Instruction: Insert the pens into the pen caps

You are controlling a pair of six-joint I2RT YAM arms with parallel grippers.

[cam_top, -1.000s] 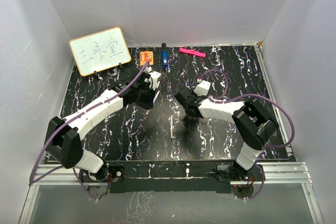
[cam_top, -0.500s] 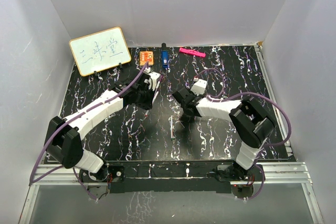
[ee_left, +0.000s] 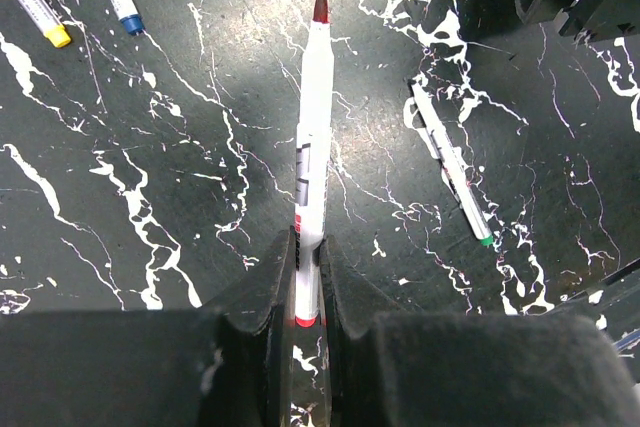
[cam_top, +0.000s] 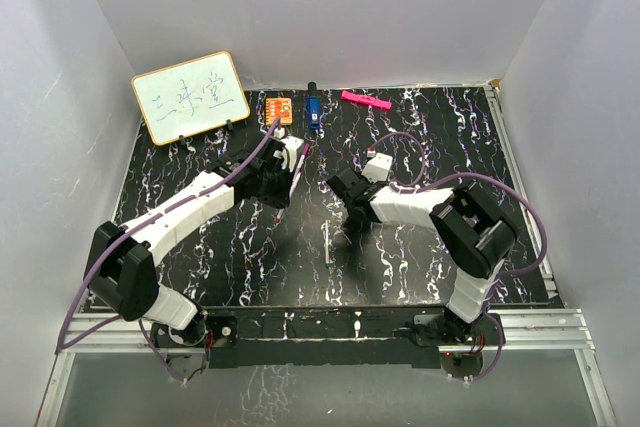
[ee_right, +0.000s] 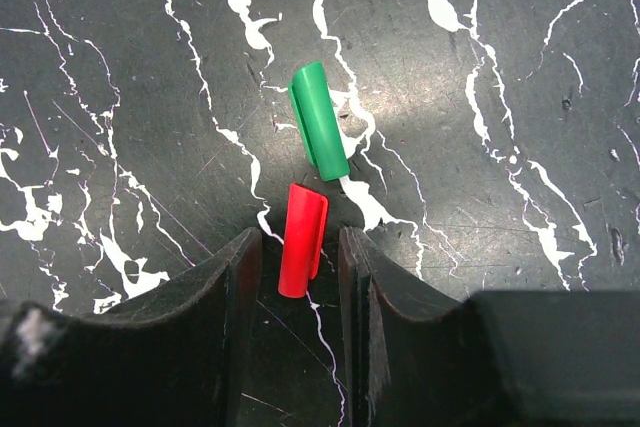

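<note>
Red pen (ee_left: 312, 147) pinched in left gripper (ee_left: 307, 247), tip pointing straight ahead.
We find right gripper (ee_right: 300, 242) jaws spread astride the red cap (ee_right: 302, 239), parallel to them.

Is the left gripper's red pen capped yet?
Uncapped: the red pen shows a bare tip, and the red cap sits between the right gripper's fingers.

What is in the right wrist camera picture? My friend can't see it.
The right gripper has its black fingers open on either side of a red pen cap lying on the black, white-veined table, with a gap on each side. A green pen cap lies just beyond it, tilted, close to its far end.
</note>
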